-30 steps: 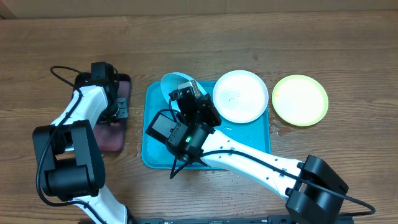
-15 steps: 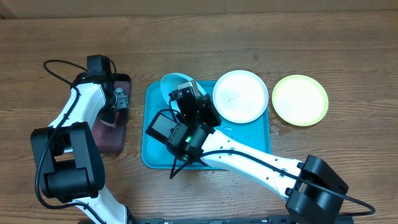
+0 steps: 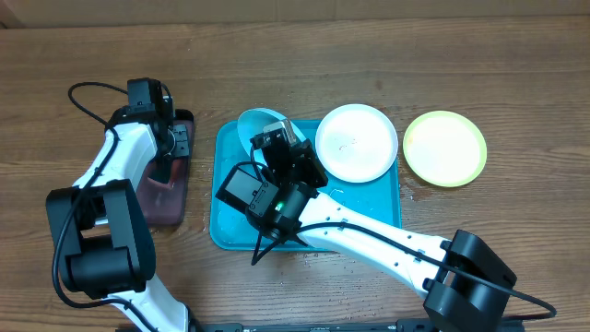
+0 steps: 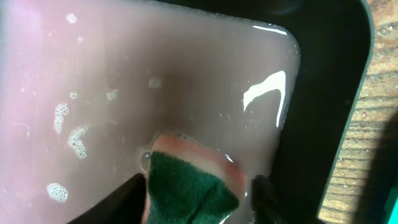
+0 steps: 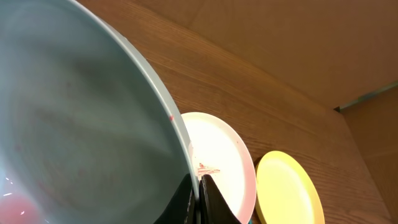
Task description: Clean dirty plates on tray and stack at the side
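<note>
My right gripper [image 3: 272, 138] [image 5: 198, 182] is shut on the rim of the light blue plate [image 3: 256, 127] [image 5: 74, 112], holding it tilted on edge over the far left of the turquoise tray [image 3: 369, 207]. The white plate [image 3: 357, 143] [image 5: 217, 152], with a small red smear, lies over the tray's far right corner. On the table to the right of the tray lies the lime-green plate [image 3: 444, 148] [image 5: 286, 193]. My left gripper [image 3: 181, 143] [image 4: 198, 190] hangs over the dark tray [image 3: 161, 198]. Its jaws straddle a green sponge [image 4: 186, 186], with a gap at the right finger.
The dark tray [image 4: 329, 93] holds pinkish soapy water with patches of foam. A black cable [image 3: 92, 92] loops over the table behind the left arm. The right arm [image 3: 369, 240] crosses the near part of the turquoise tray. Wet drops lie by that tray's near edge.
My left gripper has gone from shut to open and shifted a little toward the far end of the dark tray. The right arm and the light blue plate have not moved.
</note>
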Robot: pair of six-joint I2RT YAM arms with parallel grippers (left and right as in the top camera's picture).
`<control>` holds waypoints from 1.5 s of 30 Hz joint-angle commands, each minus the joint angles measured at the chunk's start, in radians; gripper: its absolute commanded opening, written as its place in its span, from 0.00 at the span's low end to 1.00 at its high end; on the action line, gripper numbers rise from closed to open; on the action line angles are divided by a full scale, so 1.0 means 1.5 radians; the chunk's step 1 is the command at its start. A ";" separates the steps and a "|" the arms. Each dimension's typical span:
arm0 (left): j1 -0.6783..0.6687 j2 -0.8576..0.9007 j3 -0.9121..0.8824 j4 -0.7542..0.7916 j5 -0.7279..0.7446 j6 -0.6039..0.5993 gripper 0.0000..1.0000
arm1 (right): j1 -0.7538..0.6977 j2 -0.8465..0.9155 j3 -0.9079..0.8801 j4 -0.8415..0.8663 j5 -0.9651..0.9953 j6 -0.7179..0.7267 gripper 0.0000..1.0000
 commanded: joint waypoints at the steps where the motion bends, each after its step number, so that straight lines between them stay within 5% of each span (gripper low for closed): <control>1: 0.003 0.009 0.014 0.003 0.010 0.009 0.49 | 0.001 -0.012 0.014 0.005 0.009 0.003 0.04; 5: 0.003 0.010 0.013 -0.010 -0.001 0.009 0.61 | 0.001 -0.012 0.014 0.004 0.009 0.003 0.04; 10: 0.003 0.025 0.013 -0.013 -0.017 0.009 0.61 | 0.001 -0.012 0.014 0.004 0.009 0.003 0.04; 13: 0.003 0.039 0.013 -0.013 -0.018 0.009 0.49 | 0.001 -0.012 0.014 0.004 0.009 0.003 0.04; 14: 0.004 0.047 0.013 -0.014 -0.023 0.009 0.13 | 0.001 -0.012 0.014 0.004 0.009 0.003 0.04; 15: 0.004 0.047 0.013 -0.013 -0.027 0.008 0.04 | 0.001 -0.012 0.014 0.004 0.009 0.003 0.04; 24: 0.032 0.009 0.027 -0.009 -0.039 -0.049 0.04 | 0.001 -0.012 0.014 0.004 0.010 0.003 0.04; 25: 0.034 0.001 0.027 -0.011 -0.030 -0.049 0.11 | 0.001 -0.012 0.014 0.004 0.010 0.003 0.04; 27: 0.036 -0.012 0.027 -0.014 -0.015 -0.049 0.60 | 0.002 -0.012 0.014 0.004 0.010 0.003 0.04; 28: 0.036 -0.019 0.027 -0.015 -0.005 -0.049 0.68 | 0.002 -0.012 0.014 0.004 0.010 0.003 0.04; 45: 0.027 -0.052 0.027 -0.112 0.099 -0.049 0.73 | 0.002 -0.042 0.014 0.007 0.055 0.007 0.04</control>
